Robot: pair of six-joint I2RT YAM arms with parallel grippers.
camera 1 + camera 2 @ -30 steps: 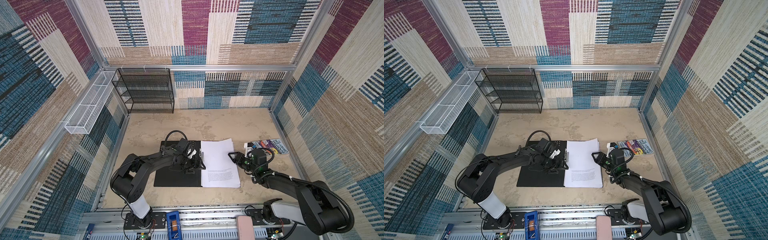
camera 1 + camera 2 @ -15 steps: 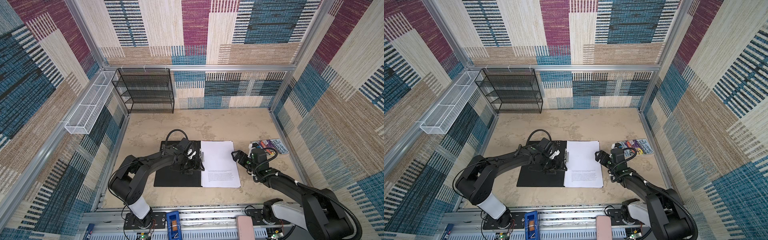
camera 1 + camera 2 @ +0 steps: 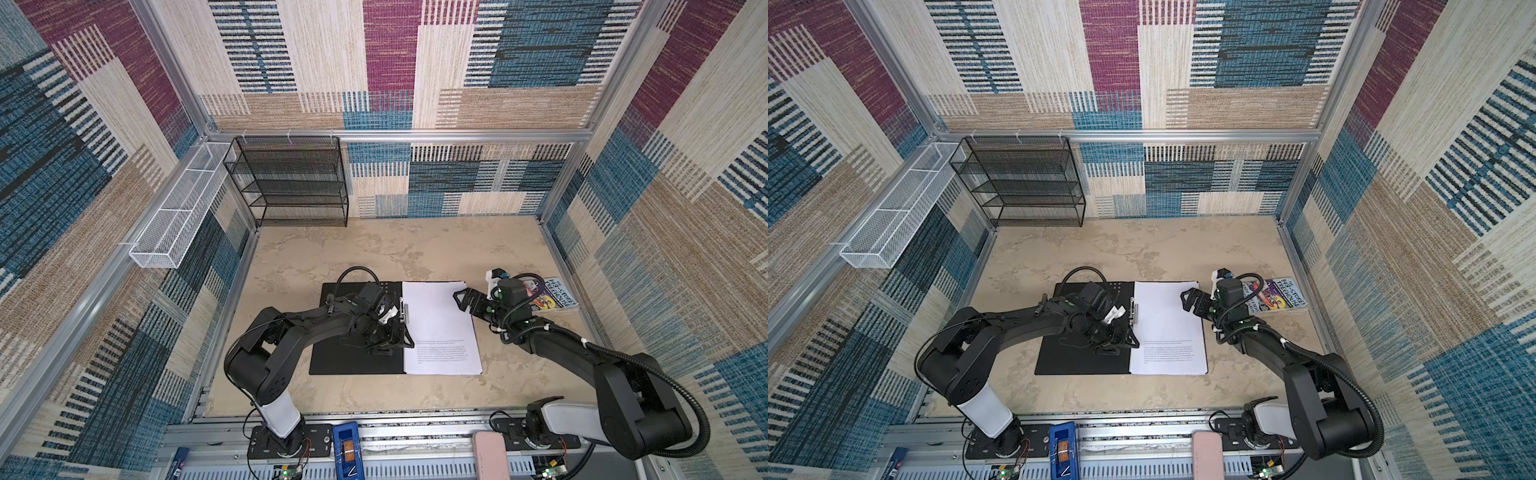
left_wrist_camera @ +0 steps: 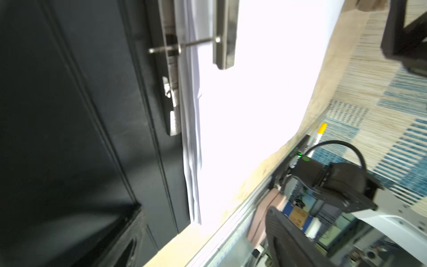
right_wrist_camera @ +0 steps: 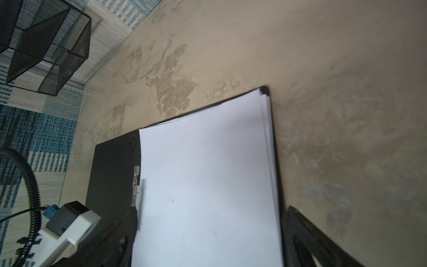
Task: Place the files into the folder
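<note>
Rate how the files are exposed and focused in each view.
Left wrist: files blown out to blank white, folder nearly black. Right wrist: evenly lit, but the clip is blurred. Both top views: sharp, print lines visible on the lower half of the sheet.

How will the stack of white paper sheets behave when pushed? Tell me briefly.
The stack of white paper sheets likely bends, not stiff: thin sheets lying flat. The clip at its edge in the right wrist view suggests the sheets would move together.
</note>
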